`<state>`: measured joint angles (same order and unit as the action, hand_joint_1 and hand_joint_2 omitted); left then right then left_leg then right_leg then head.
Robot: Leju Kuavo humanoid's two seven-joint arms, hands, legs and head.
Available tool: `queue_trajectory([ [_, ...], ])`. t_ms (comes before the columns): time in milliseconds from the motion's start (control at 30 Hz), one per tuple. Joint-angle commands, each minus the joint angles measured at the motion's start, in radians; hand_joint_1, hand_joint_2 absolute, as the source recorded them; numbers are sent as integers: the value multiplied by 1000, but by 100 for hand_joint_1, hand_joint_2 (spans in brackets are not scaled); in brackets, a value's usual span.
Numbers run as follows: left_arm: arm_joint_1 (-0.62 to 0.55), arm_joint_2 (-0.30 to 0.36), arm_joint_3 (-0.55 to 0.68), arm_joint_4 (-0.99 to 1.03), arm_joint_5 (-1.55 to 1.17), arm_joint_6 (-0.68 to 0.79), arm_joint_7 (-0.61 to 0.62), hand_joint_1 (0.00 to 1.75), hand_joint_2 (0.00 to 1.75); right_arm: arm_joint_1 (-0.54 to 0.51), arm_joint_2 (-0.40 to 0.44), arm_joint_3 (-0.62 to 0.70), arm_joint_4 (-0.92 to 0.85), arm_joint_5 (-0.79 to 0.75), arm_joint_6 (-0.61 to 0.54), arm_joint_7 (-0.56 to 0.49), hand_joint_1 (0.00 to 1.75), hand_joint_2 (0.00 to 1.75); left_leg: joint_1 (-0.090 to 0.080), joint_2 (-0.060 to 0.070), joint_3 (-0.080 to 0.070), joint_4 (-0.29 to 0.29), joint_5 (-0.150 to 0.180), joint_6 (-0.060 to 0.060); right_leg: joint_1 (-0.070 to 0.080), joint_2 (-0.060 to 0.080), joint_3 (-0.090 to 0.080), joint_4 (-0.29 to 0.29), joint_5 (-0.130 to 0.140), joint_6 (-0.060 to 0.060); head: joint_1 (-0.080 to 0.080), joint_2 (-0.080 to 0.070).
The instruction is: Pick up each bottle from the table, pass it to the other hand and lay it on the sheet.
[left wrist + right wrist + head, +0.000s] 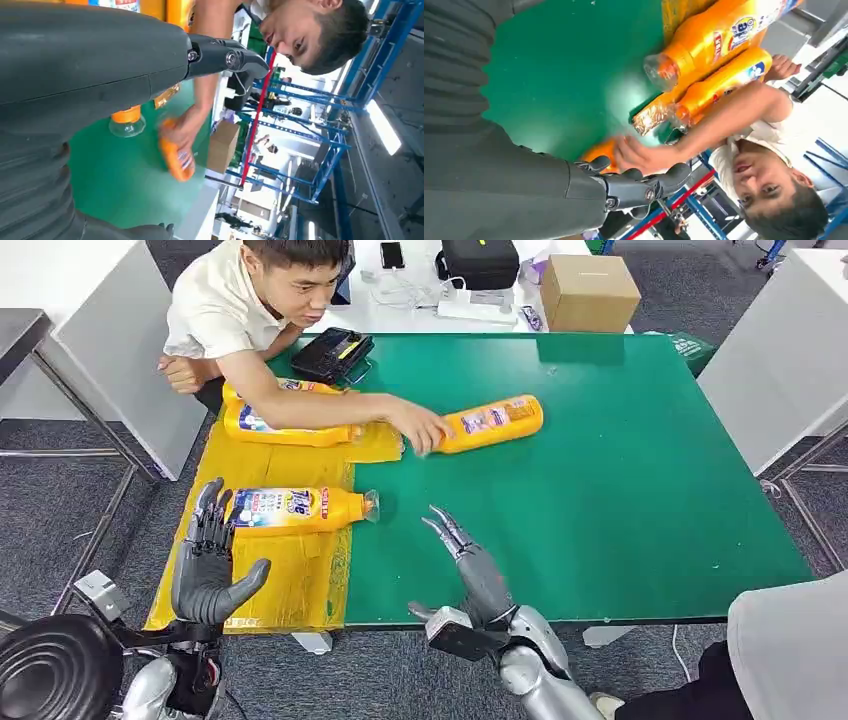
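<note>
Three orange bottles lie on the yellow sheet (pixel 300 580): one near me (pixel 300 509) with its clear cap toward the green table, two farther back (pixel 270 425) under a person's arm. A fourth orange bottle (pixel 490 423) lies on the green table (pixel 620 490), with the person's hand (pixel 420 428) on its cap end. My left hand (pixel 208 565) hovers open over the sheet's near left part, just beside the near bottle's base. My right hand (pixel 470 560) is open over the table's front edge, holding nothing. The near bottle's cap (pixel 127 125) and the fourth bottle (pixel 175 160) appear past my left hand.
A person leans over the table's far left corner, arm stretched across the sheet. A black case (pixel 330 353) sits at the back left. A cardboard box (pixel 588 292) and black bag (pixel 480 262) stand on a white table behind. Another person's knee (pixel 790 640) is at front right.
</note>
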<state>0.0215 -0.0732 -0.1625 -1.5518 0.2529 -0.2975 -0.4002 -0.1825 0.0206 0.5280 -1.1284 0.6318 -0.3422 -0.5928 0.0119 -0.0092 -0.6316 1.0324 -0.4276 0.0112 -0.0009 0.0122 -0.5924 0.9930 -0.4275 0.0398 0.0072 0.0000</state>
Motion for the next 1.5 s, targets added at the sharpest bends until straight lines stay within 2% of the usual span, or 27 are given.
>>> queue_trajectory([
  [33,48,26,-90,-5,-231,112,-55,0,175,-111,-107,-149,144,81,-54,76,0,175,-2,0,4,-1,-1,1,-1,-1,4,-1,-1,1,0,0],
  [267,23,17,-112,11,-250,100,-78,0,175,-291,-162,-252,429,190,-46,93,0,175,-4,0,0,0,1,2,-3,0,1,-1,2,2,0,0],
  [567,-26,17,-154,44,-256,88,-78,0,175,-423,-155,-210,612,344,-90,173,0,175,-4,1,0,0,3,4,-4,0,0,-1,4,5,0,0],
  [733,-82,13,-177,99,-237,73,-76,0,175,-555,-166,-157,719,444,-67,233,0,175,-5,0,1,0,3,4,-5,-1,1,0,3,5,0,0],
  [833,-107,9,-194,122,-227,64,-77,0,175,-614,-159,-149,775,460,7,259,0,175,-6,1,-1,0,3,4,-5,1,0,1,4,5,0,0],
  [967,-121,12,-213,131,-219,56,-78,0,175,-609,-143,-155,805,459,61,244,0,175,-5,-1,2,-1,4,4,-4,-2,2,-1,4,5,0,0],
  [1500,-150,11,-237,168,-204,43,-79,0,175,-573,-111,-146,832,457,116,243,0,175,-5,-1,1,-1,3,5,-4,-2,2,-1,4,6,0,0],
])
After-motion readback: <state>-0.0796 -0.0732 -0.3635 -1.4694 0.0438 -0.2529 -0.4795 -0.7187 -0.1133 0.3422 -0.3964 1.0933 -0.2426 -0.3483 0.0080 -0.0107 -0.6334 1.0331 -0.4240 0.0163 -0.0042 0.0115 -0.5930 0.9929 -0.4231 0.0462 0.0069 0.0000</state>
